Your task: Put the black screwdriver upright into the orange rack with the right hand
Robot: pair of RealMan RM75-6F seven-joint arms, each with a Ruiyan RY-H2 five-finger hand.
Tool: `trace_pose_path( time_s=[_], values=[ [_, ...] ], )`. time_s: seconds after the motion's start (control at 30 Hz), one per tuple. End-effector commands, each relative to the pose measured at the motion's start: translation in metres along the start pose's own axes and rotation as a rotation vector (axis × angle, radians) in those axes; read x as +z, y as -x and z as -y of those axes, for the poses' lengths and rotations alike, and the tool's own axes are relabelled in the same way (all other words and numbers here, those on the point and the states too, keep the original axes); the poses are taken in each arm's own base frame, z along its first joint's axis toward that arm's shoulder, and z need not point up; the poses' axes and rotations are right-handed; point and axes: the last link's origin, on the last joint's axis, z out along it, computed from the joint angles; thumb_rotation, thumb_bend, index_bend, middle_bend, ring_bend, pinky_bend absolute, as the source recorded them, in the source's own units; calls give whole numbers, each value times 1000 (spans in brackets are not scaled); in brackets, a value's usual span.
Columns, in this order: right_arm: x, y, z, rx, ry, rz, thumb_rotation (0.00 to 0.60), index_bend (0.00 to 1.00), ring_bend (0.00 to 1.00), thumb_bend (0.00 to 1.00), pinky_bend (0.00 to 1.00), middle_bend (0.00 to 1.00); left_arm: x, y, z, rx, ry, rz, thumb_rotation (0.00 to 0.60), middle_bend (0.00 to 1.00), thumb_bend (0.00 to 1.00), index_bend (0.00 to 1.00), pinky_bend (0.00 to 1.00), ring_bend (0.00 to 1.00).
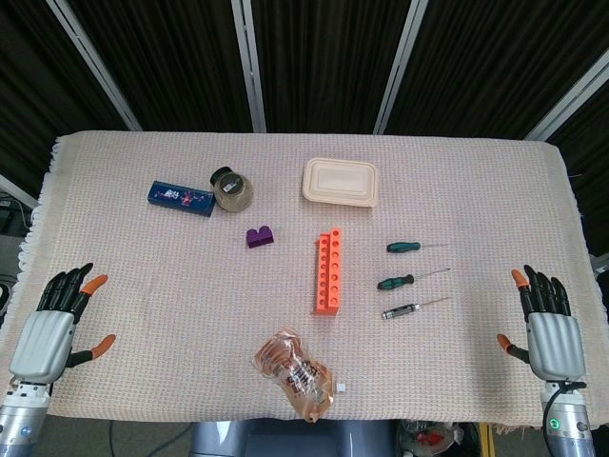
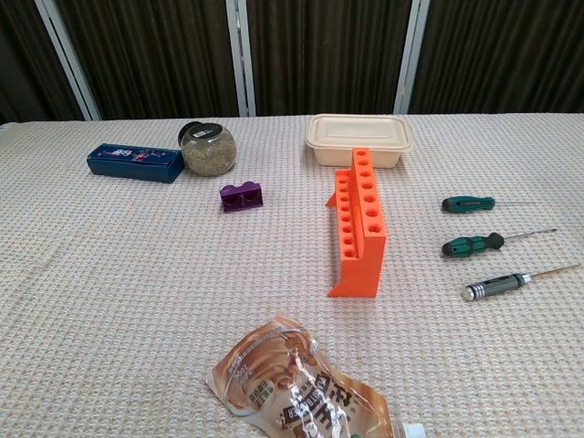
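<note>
The black screwdriver (image 1: 403, 310) (image 2: 495, 286) lies flat on the cloth, nearest the front of three screwdrivers, its thin shaft pointing right. The orange rack (image 1: 330, 270) (image 2: 361, 222) stands to its left, a long block with a row of empty holes along its top. My right hand (image 1: 549, 327) rests open at the table's right front, well to the right of the screwdriver and holding nothing. My left hand (image 1: 54, 324) rests open at the left front, fingers spread. Neither hand shows in the chest view.
Two green-handled screwdrivers (image 1: 403, 247) (image 1: 396, 282) lie behind the black one. A beige lidded box (image 1: 341, 181), a round jar (image 1: 231, 189), a blue box (image 1: 181, 198) and a purple block (image 1: 260, 237) sit further back. A snack bag (image 1: 294, 373) lies at the front.
</note>
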Motion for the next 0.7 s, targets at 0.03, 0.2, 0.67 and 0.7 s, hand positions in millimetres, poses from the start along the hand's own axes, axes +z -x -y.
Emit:
trace_pose_path(
  time_s=[0.03,0.2,0.67,0.7],
  values=[
    [0,0,0,0,0,2,600,53,0,87,0,0,0,0,0,-1,4,-11,600,0,190,151,0,0],
    [0,1,-1,2,1,7,600,53,0,88,0,0,0,2,0,2,5,-6,600,0,191,151,0,0],
    [1,-8,-1,15,2,-41,600,81,0,87,0,0,1,-1,1,0,-10,-8,600,0,191,152,0,0],
    [1,-8,-1,15,2,-44,600,91,0,88,0,0,2,-1,1,-1,-10,-8,600,0,191,152,0,0]
  ],
)
